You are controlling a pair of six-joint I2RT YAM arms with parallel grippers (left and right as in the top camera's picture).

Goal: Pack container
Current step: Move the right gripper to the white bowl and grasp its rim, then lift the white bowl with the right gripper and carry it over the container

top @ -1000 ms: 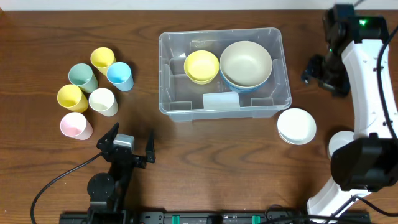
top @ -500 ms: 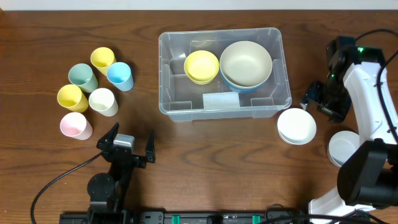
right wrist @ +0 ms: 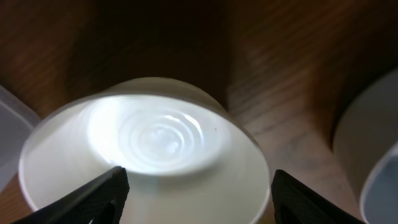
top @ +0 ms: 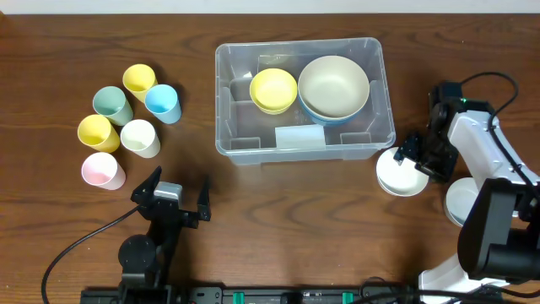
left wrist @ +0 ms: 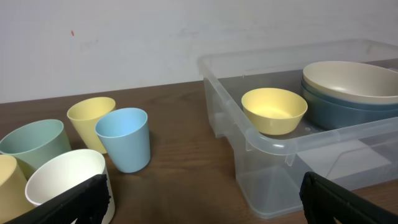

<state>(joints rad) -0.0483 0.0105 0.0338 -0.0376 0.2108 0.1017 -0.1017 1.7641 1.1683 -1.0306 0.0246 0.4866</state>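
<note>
The clear container (top: 236,63) stands mid-table with a white label (top: 299,137) on its near wall. Inside it are a yellow bowl (top: 273,89) and a beige bowl (top: 333,83) nested in a blue one. In the left wrist view the container (left wrist: 273,146) lies ahead to the right. Right of the container, my right gripper (top: 412,157) hangs open over a stack of white bowls (top: 396,176). In the right wrist view the top white bowl (right wrist: 149,149) fills the space under the gripper (right wrist: 198,198); one finger is above the bowl, the other just outside its rim. My left gripper (top: 175,200) rests open near the front edge.
Several cups stand at the left: two yellow (top: 139,81) (top: 98,133), green (top: 111,104), blue (top: 162,103), white (top: 140,138), pink (top: 102,171). Another white bowl (top: 456,203) sits beside the right arm's base. A black cable (top: 76,245) trails from the left arm.
My right gripper has come from beside the container's right wall toward the front and down over the white bowl stack. The left arm has not moved.
</note>
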